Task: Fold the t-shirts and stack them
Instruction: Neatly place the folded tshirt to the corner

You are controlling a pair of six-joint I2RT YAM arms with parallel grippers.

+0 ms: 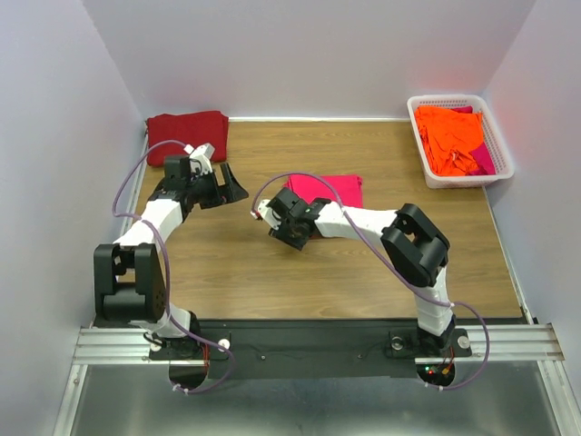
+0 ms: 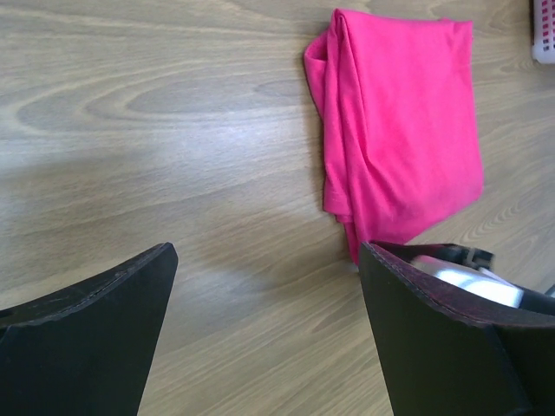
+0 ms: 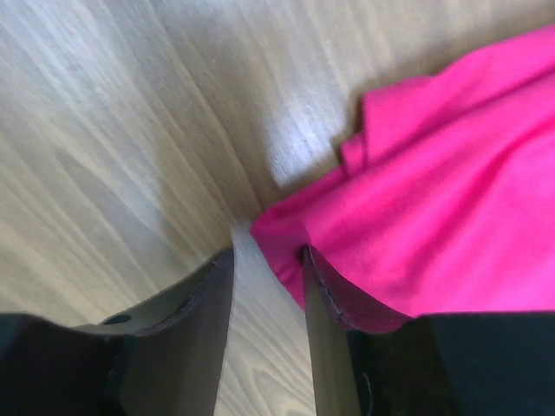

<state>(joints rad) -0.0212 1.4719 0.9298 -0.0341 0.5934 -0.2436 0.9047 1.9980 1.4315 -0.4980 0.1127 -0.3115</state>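
Left arm (image 1: 150, 222): bent, reaching forward.
Left gripper (image 2: 267, 251): I see jaws wide apart.
Right gripper (image 3: 266, 256): jaws barely apart, angled down.

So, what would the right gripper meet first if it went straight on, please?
Probably the corner of the pink t-shirt, just ahead of the right gripper, with the table beneath; depth is hard to judge.

Found bare tabletop (image 1: 236, 263) open across the near half and between the two arms. Was blocked mid-table by the folded pink t-shirt (image 1: 331, 188) with the right hand (image 3: 265, 253) at its near-left corner, far left by the maroon t-shirt (image 1: 186, 134), far right by the white basket (image 1: 502, 150). Was hemmed by walls (image 1: 54, 136) on three sides.
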